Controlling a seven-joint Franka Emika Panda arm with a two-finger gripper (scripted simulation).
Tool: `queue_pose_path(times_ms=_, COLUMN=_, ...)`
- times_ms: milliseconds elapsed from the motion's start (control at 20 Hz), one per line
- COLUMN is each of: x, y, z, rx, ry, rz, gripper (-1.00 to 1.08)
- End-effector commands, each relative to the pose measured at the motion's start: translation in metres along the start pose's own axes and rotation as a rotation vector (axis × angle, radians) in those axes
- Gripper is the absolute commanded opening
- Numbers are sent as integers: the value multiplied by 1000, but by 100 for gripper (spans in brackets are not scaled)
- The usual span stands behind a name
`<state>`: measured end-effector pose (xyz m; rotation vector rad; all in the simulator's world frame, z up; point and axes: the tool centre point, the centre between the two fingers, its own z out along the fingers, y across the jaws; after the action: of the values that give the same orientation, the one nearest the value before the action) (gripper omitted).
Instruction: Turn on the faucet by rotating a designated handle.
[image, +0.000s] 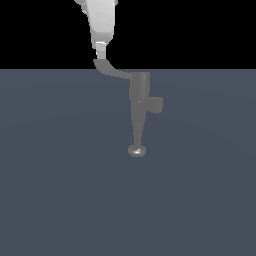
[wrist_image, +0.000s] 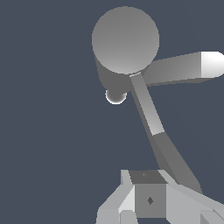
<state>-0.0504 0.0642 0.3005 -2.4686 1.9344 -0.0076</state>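
Note:
The grey faucet (image: 140, 87) stands on the floor, its tapering spout ending in a rounded knob (image: 137, 150). Its thin handle (image: 112, 71) reaches from the top of the body toward the exterior view's left. My gripper (image: 101, 51) hangs right at the handle's widened tip, fingers together, and looks to be touching it. In the wrist view the faucet (wrist_image: 125, 39) shows as a round top, and the handle (wrist_image: 151, 116) runs from it to just beside my shut gripper (wrist_image: 146, 175). The handle's tip is hidden behind a finger. Nothing is held between the fingers.
A short stubby side cylinder (image: 156, 104) sticks out of the body toward the exterior view's right, and also shows in the wrist view as the side cylinder (wrist_image: 175, 70). The floor (image: 60, 175) is a flat dark blue-grey plane.

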Motion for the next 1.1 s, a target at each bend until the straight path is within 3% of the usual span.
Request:
queue_pose_path(times_ms=0, x=0, y=11, z=2, rx=-7, ry=0, rz=1, gripper=-100)
queue_pose_path(times_ms=350, x=1, y=33, z=1, rx=-7, ry=-1, rz=1, gripper=-100)
queue_pose_path(times_ms=450, x=-1, y=27, z=-1, rx=0, ry=0, rz=-3, gripper=-100)
queue_pose_path(times_ms=1050, x=35, y=65, z=0, rx=-3, ry=0, rz=-1, gripper=-100)
